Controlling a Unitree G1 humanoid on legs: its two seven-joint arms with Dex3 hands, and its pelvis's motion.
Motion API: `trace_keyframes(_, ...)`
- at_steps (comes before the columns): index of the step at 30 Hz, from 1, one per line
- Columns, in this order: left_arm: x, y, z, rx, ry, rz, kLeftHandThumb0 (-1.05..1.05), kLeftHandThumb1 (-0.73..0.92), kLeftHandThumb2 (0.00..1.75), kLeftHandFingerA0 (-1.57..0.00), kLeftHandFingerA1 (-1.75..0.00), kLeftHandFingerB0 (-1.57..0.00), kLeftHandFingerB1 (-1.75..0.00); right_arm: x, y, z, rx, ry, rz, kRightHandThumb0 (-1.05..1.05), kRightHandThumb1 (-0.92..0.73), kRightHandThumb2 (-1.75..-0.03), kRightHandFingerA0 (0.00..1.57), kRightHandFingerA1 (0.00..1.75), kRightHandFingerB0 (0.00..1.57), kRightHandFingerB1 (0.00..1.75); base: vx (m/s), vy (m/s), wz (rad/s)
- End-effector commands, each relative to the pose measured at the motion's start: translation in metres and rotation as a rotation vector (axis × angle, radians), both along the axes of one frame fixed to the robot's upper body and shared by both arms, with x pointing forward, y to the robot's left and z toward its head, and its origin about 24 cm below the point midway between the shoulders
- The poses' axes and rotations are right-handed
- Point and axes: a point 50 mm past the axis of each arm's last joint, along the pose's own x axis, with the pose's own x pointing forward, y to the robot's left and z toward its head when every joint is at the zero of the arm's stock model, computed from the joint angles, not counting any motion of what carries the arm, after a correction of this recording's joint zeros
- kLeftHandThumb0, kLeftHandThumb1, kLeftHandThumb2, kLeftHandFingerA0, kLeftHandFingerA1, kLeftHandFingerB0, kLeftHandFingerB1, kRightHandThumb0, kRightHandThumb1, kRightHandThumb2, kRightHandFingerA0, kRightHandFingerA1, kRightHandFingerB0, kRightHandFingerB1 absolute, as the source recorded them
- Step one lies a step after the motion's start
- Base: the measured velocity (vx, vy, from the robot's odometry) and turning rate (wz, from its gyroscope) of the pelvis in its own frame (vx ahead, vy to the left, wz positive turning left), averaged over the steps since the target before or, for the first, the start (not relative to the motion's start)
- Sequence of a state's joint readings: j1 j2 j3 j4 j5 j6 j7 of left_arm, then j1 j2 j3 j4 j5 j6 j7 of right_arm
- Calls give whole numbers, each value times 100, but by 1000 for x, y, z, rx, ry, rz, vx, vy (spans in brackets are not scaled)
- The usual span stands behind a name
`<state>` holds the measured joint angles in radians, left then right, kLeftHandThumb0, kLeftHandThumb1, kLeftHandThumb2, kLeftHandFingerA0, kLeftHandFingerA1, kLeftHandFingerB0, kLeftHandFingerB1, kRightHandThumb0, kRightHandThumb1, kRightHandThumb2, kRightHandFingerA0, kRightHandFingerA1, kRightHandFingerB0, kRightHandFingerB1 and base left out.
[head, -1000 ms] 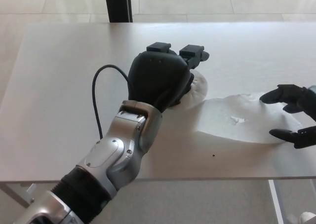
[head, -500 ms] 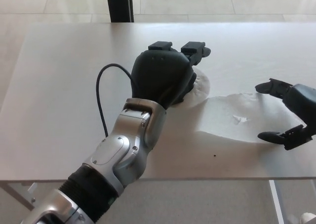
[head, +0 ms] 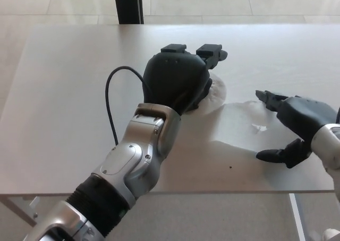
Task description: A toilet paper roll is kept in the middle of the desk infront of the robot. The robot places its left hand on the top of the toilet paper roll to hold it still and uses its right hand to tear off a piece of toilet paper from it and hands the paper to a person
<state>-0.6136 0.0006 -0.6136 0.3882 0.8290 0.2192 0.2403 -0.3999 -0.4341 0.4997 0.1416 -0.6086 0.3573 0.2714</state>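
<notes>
Holding step done, tearing step in hand. Left hand pressed flat on top of the toilet paper roll at centre frame, fingers draped over the roll, so only a white edge peeking out to the right of the palm. Loose sheet trailing from the roll toward the right of the frame, lying flat on the desk with a small crease near its middle. Right hand at the right edge, poised over the far end of the sheet, thumb and fingers spread apart, gripping nothing yet; contact with the paper not clear.

Next, by judgement: closing thumb and fingers on the free end, then a sharp pull away from the roll while keeping downward pressure at centre, so as to part the sheet rather than unwind more. Risk of the roll skidding if pressure slackens.

Pale, matte desk, bare apart from a tiny dark speck below the sheet. Black cable looping beside the left forearm. Light tiled floor beyond, dark upright post at top centre. No person in sight.
</notes>
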Motion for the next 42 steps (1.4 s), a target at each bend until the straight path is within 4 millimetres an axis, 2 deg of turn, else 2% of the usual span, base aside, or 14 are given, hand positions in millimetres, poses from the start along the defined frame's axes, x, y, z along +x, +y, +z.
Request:
trace_keyframes(1,0,9,-21,57,115,49,-7,59,63,-43,-56,-39,-43,0,9,-7,-122,-62,32,-74,-42,-84,0,30,7,24,0,0,0)
trace_keyframes(2,0,9,-21,52,110,48,-6,57,63,-44,-56,-40,-44,-1,11,-8,-125,-89,37,-72,-49,-57,5,53,9,37,0,0,0)
trace_keyframes(5,0,9,-21,46,111,50,-6,55,65,-44,-57,-41,-44,-3,17,-12,-176,-177,75,-63,-43,-79,55,89,20,46,0,0,0)
trace_keyframes(6,-1,9,-23,33,110,48,-3,54,70,-46,-56,-43,-44,-4,19,-17,-170,-265,64,-30,-75,-67,96,157,35,39,0,0,0)
trace_keyframes(8,-2,9,-24,30,107,47,-2,53,71,-46,-56,-43,-44,-5,20,-20,-167,-363,60,-30,-63,-103,125,136,41,60,0,0,0)
trace_keyframes(9,-3,7,-25,31,112,42,-2,53,72,-47,-56,-43,-44,-7,17,-21,-177,-384,58,-21,-78,-75,97,172,60,54,0,0,0)
trace_keyframes(11,-3,8,-25,33,114,42,-3,54,72,-47,-56,-43,-44,-6,15,-21,-195,-389,63,-21,-77,-71,98,168,67,66,0,0,0)
trace_keyframes(12,-3,8,-26,38,120,45,-6,56,67,-47,-57,-43,-45,-8,13,-21,-162,-425,58,-37,-43,-88,127,141,82,80,0,0,0)
trace_keyframes(19,-6,13,-35,34,131,56,-8,57,65,-48,-58,-45,-46,-14,9,-21,-4,-512,9,-39,-43,-88,127,141,83,80,0,0,0)
trace_keyframes(21,-8,13,-38,36,130,54,-7,56,65,-50,-58,-46,-46,-15,8,-22,2,-527,6,-33,-68,-60,92,175,80,91,0,0,0)
trace_keyframes(28,-13,14,-44,33,146,49,-8,55,62,-52,-60,-46,-46,-16,13,-18,178,-561,-67,-22,-67,-93,90,175,65,170,0,0,0)
trace_keyframes(32,-14,14,-46,39,148,41,-11,58,61,-54,-62,-46,-47,-18,17,-13,396,-475,-167,-37,-82,-71,88,175,71,143,0,0,0)
trace_keyframes(37,-14,14,-48,37,145,40,-7,57,65,-55,-63,-47,-48,-18,20,-9,644,-417,-257,-20,-53,-117,84,175,72,162,0,0,0)
trace_keyframes(42,-15,14,-50,27,119,39,-6,53,67,-58,-65,-49,-49,-17,25,-3,891,-404,-343,-24,-50,-117,87,175,74,166,0,0,0)
